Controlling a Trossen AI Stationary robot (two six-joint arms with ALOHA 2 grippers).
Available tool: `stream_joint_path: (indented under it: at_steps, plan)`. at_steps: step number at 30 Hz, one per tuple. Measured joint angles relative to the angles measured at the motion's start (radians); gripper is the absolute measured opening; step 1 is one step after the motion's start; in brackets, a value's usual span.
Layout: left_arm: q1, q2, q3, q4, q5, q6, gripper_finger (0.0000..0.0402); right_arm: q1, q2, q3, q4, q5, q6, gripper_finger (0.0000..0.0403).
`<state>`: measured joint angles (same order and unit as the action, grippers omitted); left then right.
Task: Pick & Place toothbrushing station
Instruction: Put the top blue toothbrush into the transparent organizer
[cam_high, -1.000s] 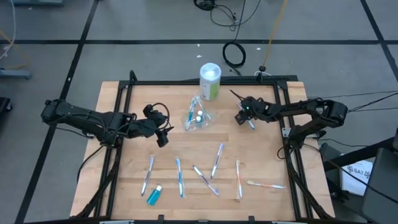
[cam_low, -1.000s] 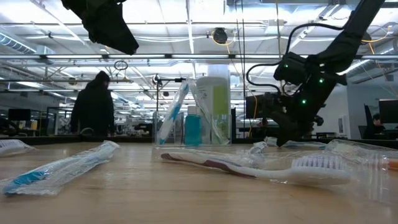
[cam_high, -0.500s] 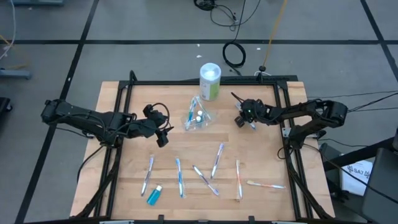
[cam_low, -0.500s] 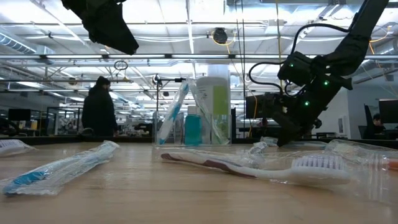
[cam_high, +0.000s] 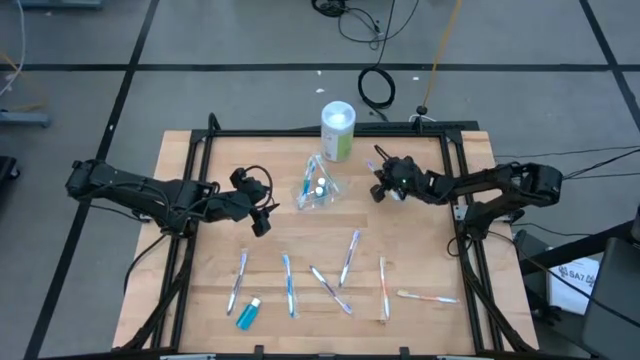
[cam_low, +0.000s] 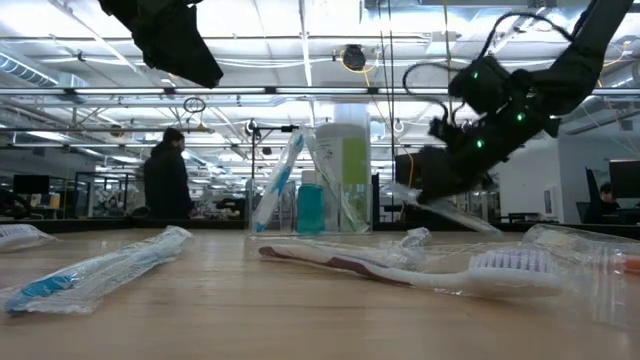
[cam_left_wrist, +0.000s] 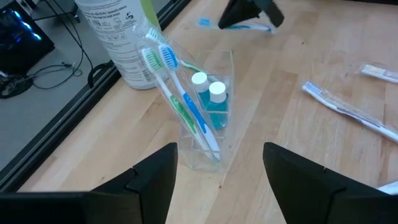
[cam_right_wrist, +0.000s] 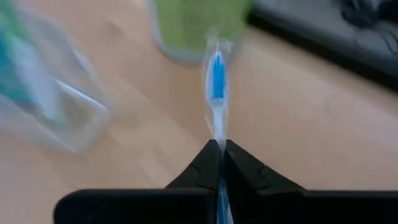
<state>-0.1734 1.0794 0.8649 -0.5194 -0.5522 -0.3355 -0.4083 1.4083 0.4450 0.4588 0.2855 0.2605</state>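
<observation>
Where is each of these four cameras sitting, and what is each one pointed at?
High view: overhead, straight down on the table; both arms show.
Low view: at tabletop height, looking level past the clear cup into the room; the right gripper shows.
Left wrist view: on the left arm, facing the cup; its two open fingers show.
Right wrist view: on the right arm; fingers shut on a wrapped toothbrush.
All four share the cup.

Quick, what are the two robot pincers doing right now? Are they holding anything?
Left pincer: open, holding nothing, near the clear cup.
Right pincer: closed on a wrapped blue toothbrush, lifted off the table.
</observation>
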Motion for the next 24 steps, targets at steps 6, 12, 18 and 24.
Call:
stream_joint_path:
  at_steps: [6, 12, 18, 24]
  plan:
    - [0.000, 0.000, 0.000, 0.000, 0.000, 0.044, 0.0244, 0.049, -0.123, 0.000, 0.208, 0.001, -0.123, 0.0000]
    - [0.000, 0.000, 0.000, 0.000, 0.000, 0.045, 0.0244, 0.108, -0.184, 0.001, 0.549, -0.101, -0.199, 0.0000]
    - [0.000, 0.000, 0.000, 0.000, 0.000, 0.045, 0.0244, 0.182, -0.112, 0.002, 0.828, -0.209, -0.271, 0.0000]
    - [0.000, 0.000, 0.000, 0.002, 0.000, 0.051, 0.0244, 0.211, 0.035, 0.032, 1.009, -0.209, -0.314, 0.0000]
